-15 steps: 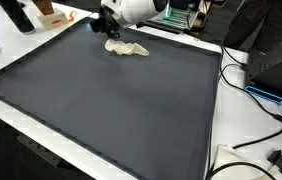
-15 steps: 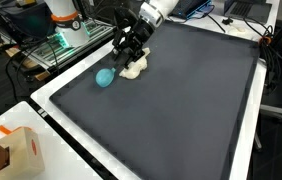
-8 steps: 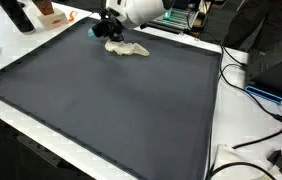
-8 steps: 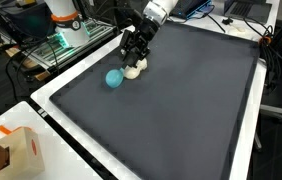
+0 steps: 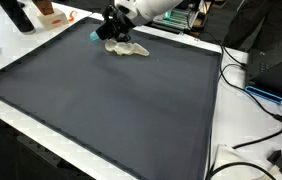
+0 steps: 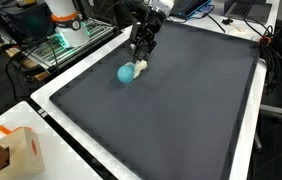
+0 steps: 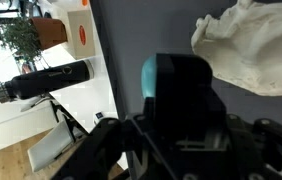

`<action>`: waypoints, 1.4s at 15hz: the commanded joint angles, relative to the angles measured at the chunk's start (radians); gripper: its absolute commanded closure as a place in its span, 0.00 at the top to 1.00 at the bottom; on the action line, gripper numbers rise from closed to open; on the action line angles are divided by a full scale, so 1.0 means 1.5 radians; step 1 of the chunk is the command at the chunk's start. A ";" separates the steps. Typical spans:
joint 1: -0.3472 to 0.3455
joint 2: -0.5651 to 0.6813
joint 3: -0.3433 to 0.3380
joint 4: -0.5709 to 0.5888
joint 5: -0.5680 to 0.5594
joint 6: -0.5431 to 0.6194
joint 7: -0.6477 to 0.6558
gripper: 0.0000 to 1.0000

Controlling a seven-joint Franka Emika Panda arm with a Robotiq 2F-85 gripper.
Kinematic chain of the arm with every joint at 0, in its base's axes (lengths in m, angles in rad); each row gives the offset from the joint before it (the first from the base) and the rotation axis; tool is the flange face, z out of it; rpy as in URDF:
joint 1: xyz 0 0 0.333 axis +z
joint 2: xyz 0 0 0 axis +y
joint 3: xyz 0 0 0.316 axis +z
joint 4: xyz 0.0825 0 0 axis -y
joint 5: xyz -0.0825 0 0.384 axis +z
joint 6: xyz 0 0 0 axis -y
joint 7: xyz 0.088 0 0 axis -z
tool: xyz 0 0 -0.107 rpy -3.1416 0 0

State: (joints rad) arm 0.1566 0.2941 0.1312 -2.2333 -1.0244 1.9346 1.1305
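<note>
— Claw (image 6: 140,56) first: how is it held?
— It is seen lowered close to the dark mat (image 6: 181,115), with the fingers pointed downward. How far it is parted cannot be told. In the wrist view the fingers are hidden by the black body, and in both exterior views they are seen only small. A teal ball is gripped.
— What is found nearest to it?
— A teal ball (image 6: 127,73) and a crumpled white cloth (image 6: 141,68) are seen right at the fingertips. The ball is held just beside the cloth; whether the two are touching cannot be told. In the wrist view the ball (image 7: 153,72) is partly covered by the claw's body, with the cloth (image 7: 249,55) spread out next to it.
— Where over the mat are they seen?
— Both are seen near one edge of the mat, toward a corner. In an exterior view the cloth (image 5: 129,48) is shown just inside the far edge.
— And farther out?
— The mat is framed by the white rim of the surface (image 5: 223,125). A cardboard box (image 6: 19,150) is set at a corner of the surface, and cables (image 5: 253,105) are trailed past another edge.
</note>
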 commanded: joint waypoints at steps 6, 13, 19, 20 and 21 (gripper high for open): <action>0.006 -0.130 0.017 -0.067 0.008 0.078 -0.100 0.25; 0.004 -0.230 0.017 -0.115 0.038 0.175 -0.165 0.25; 0.002 -0.318 0.011 -0.167 0.112 0.267 -0.244 0.25; 0.002 -0.331 0.010 -0.176 0.131 0.283 -0.261 0.25; 0.002 -0.348 0.006 -0.187 0.155 0.305 -0.283 0.25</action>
State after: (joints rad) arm 0.1657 -0.1286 0.1524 -2.4353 -0.8802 2.3069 0.7959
